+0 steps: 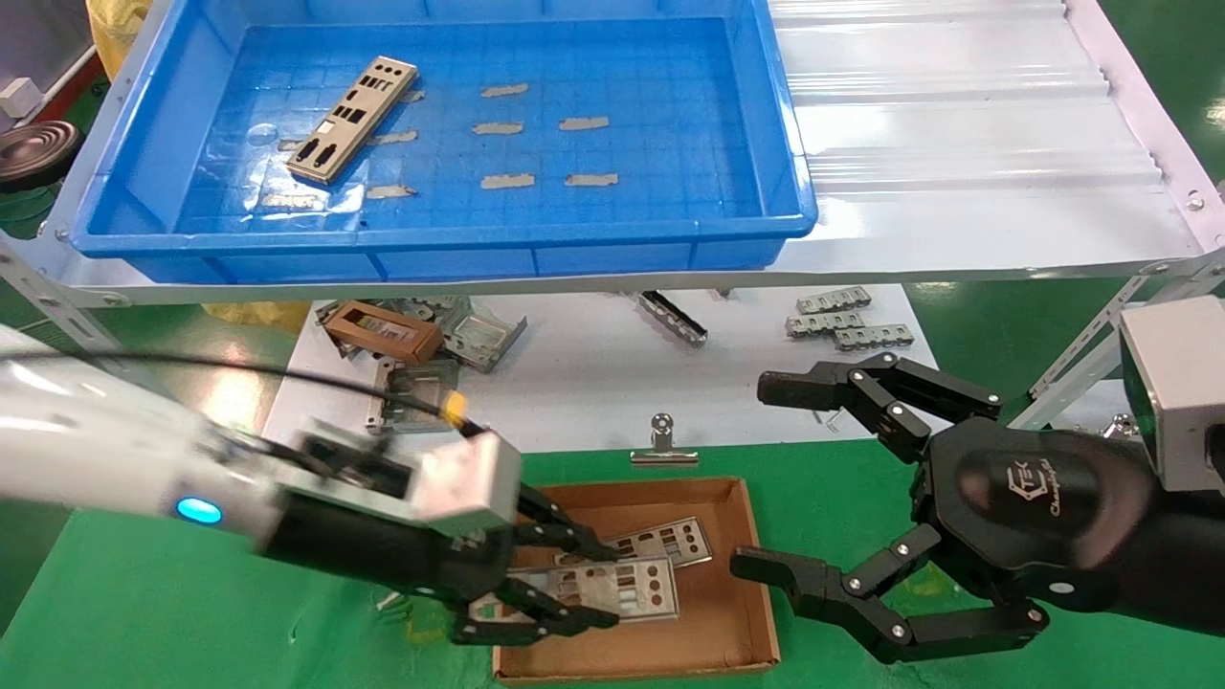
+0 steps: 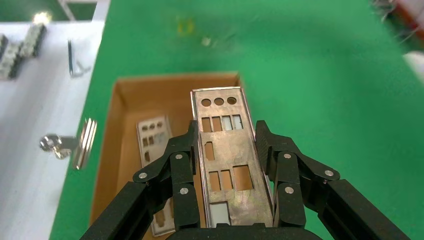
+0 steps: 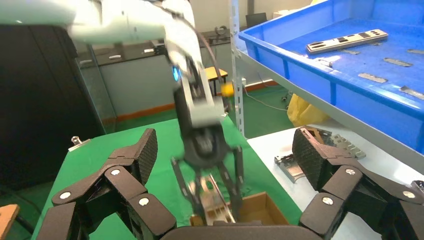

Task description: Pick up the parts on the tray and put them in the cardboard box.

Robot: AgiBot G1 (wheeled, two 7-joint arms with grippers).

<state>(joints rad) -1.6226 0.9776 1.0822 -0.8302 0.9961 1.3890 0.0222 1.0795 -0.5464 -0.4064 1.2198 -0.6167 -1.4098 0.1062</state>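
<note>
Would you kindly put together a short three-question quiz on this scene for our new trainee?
1. True or false: the left gripper grips a plate over the cardboard box.
2. How many plates lie in the tray? A) none B) one C) three
3. Fill in: the right gripper hangs ____ beside the box, holding nothing.

Key
1. True: its fingers clamp the plate's long edges; another plate already lies in the box.
2. B: one plate lies near the tray's left end, among tape strips.
3. open
</note>
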